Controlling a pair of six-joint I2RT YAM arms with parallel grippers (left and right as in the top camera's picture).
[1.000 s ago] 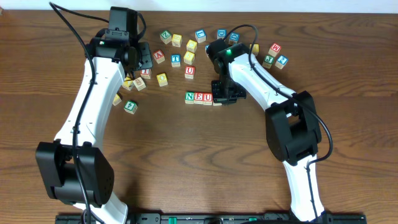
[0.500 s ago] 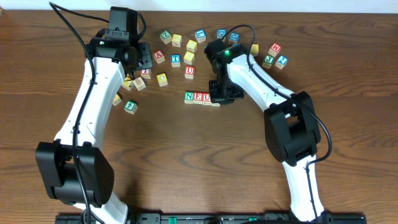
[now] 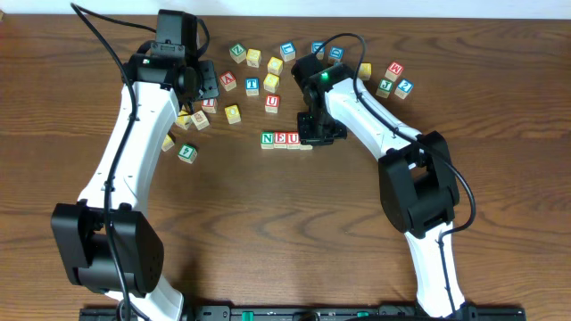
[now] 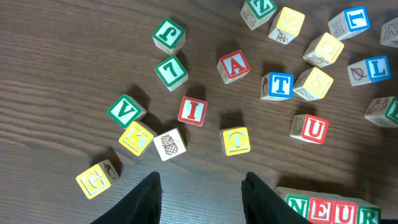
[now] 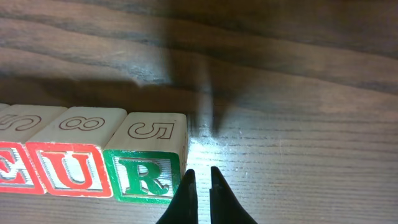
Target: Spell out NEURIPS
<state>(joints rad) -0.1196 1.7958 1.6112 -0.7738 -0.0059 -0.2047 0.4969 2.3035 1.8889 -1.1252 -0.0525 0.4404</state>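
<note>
The right wrist view alone shows the close detail. The right gripper sits low on the desk with its two dark fingertips pinched almost together and nothing between them. It is just beside the right edge of the R cube, though contact cannot be judged. That cube has a green-bordered front and a 5 on its top face. To its left, touching it, is the red U cube, topped with an 8. Then comes the E cube, which is cut off by the frame edge.

In the left wrist view the left gripper has its fingers apart over bare wood, holding nothing. The row reads NEUR at the lower right corner, with its bottom edge cropped. Farther out lie loose cubes: a yellow O, the red I cube, a second red U, a red A and a blue T.

From overhead, only N, E and U are readable mid-desk, because the right arm hides the R. The I cube is half covered by the left arm, and the scattered cubes sit beyond the row toward the far edge. No P face can be made out.
</note>
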